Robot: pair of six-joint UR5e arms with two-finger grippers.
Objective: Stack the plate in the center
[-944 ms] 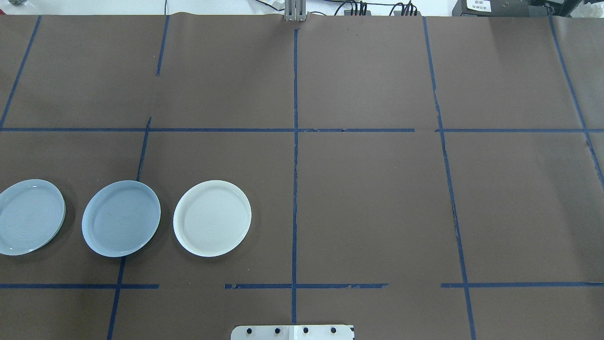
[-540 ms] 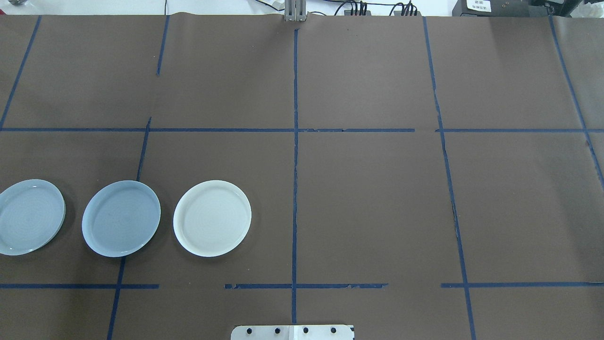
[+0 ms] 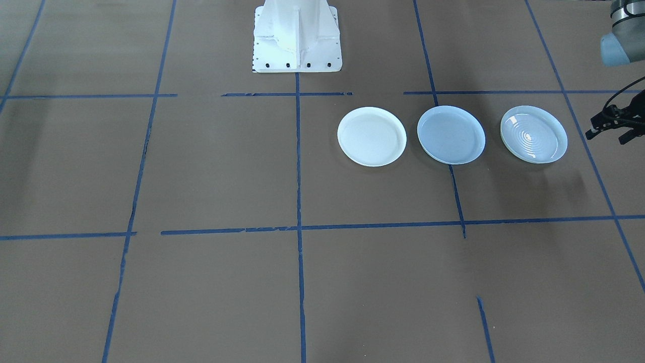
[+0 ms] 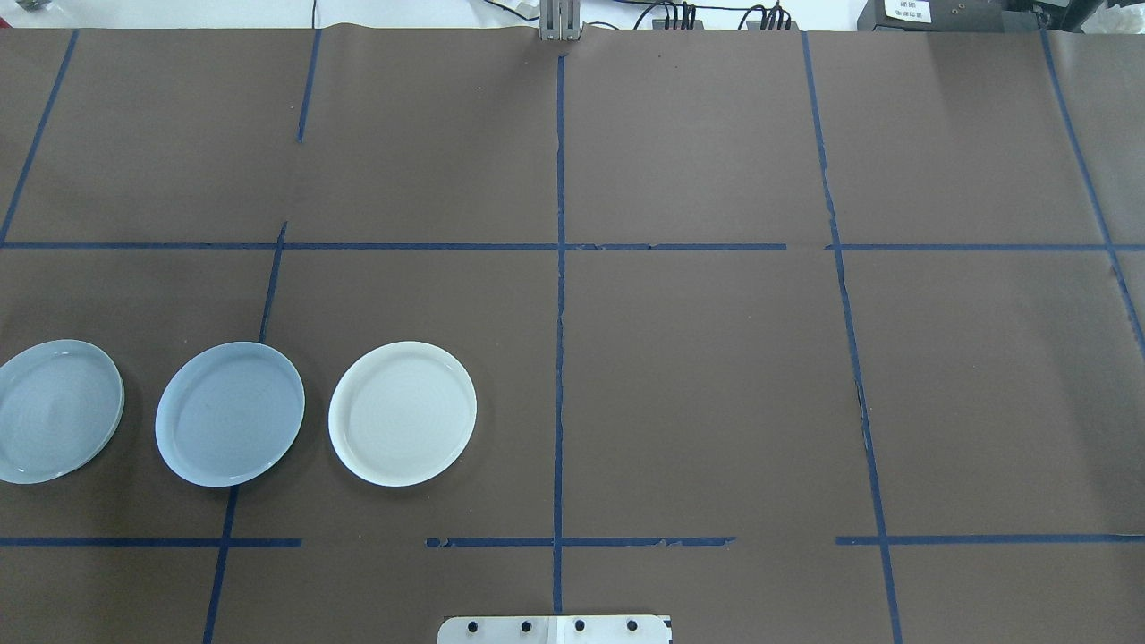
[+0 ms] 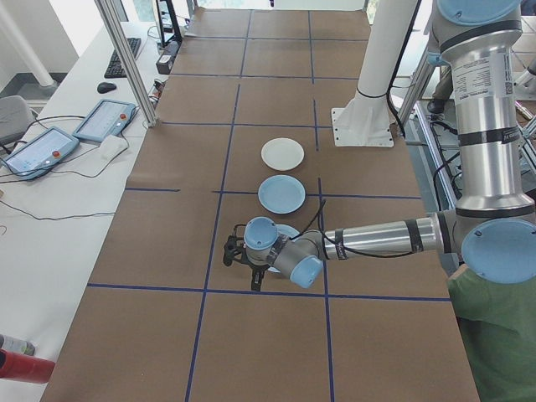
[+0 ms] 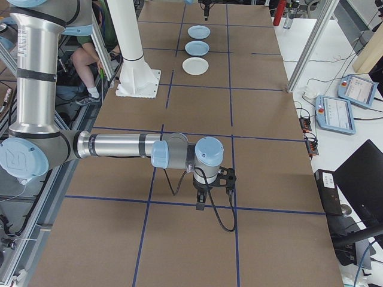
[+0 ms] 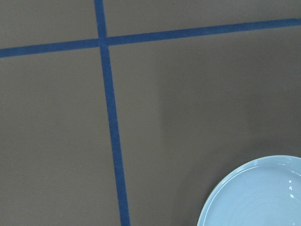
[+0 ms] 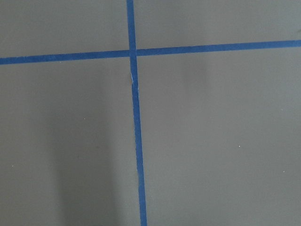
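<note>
The center plate (image 4: 230,413) is lying flat on the brown table cover, with nothing on it. It is round, shallow, smooth and pale grey-blue, with a low rim. It is sitting between the white plate (image 4: 402,413) and the ringed glossy plate (image 4: 55,410), touching neither, and covering a blue tape line.

I see a matt brown paper sheet (image 4: 716,394) covering the table, faintly creased, with strips of dull blue tape (image 4: 560,358) that look frayed in places. On my left sit three smooth plates: a glossy pale ringed plate (image 4: 55,411) that catches highlights, a smooth grey-blue plate (image 4: 230,414) with a soft sheen, and a plain white plate (image 4: 402,414), less shiny. The white base plate (image 4: 555,630) looks like painted metal.
</note>
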